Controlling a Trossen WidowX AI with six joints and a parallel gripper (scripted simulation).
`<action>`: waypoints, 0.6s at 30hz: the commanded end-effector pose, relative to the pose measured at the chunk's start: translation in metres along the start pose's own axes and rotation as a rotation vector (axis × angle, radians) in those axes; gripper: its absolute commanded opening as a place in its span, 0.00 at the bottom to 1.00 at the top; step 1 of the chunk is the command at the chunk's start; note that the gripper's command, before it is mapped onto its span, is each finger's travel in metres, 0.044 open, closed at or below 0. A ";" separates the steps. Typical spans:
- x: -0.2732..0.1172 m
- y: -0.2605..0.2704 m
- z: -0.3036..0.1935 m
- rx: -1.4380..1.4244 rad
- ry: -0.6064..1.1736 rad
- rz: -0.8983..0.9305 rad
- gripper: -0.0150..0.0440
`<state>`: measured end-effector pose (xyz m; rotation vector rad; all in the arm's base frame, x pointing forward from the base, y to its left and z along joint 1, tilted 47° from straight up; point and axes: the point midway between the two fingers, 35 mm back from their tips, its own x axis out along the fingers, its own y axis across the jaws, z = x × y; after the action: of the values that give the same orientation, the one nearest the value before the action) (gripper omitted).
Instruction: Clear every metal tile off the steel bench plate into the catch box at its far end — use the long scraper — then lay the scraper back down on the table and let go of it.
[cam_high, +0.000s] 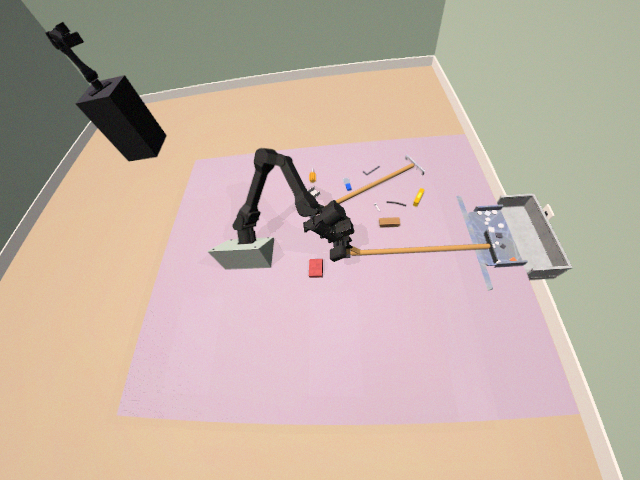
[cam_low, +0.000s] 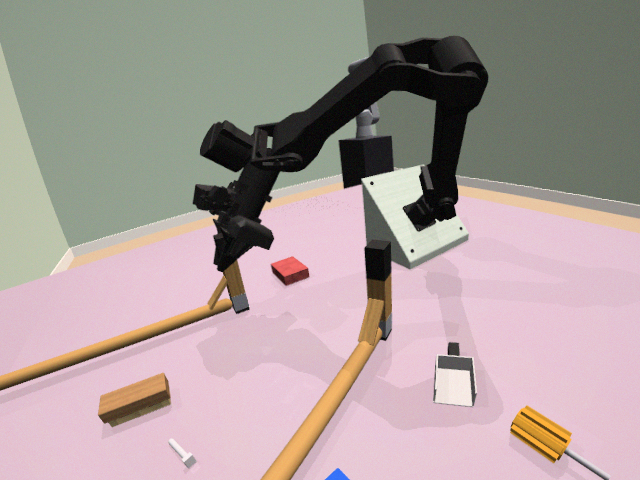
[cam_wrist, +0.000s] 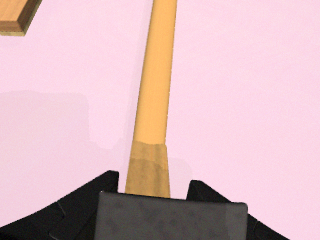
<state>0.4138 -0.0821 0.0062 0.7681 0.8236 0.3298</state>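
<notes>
My gripper (cam_high: 341, 251) (cam_low: 231, 256) (cam_wrist: 150, 184) is shut on the upright grip of the long scraper (cam_high: 421, 249) (cam_low: 103, 347) (cam_wrist: 157, 75). Its orange shaft lies low over the pink mat and reaches right to the steel bench plate (cam_high: 484, 269). The dark blade (cam_high: 488, 242) stands on the plate, a little in from its near edge. Several small tiles (cam_high: 492, 217), white and dark, and one orange piece (cam_high: 511, 258) lie on the plate between the blade and the grey catch box (cam_high: 542, 242). The plate and box are out of the wrist view.
A second long scraper (cam_high: 377, 181) (cam_low: 330, 397) lies behind. Near it are a wooden block (cam_high: 388, 221) (cam_low: 134, 396) (cam_wrist: 15, 15), a red block (cam_high: 315, 267) (cam_low: 289, 270), a white bolt (cam_low: 181, 453), a yellow-handled screwdriver (cam_low: 540, 432) and a small white scoop (cam_low: 454, 384). The arm's base (cam_high: 242, 253) stands left.
</notes>
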 end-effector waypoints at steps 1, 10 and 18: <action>0.003 -0.002 0.007 0.001 -0.006 -0.006 0.25; 0.011 -0.003 0.020 0.000 -0.006 -0.006 0.25; 0.018 -0.003 0.031 0.000 -0.006 -0.006 0.25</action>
<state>0.4417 -0.0858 0.0077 0.7673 0.8229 0.3306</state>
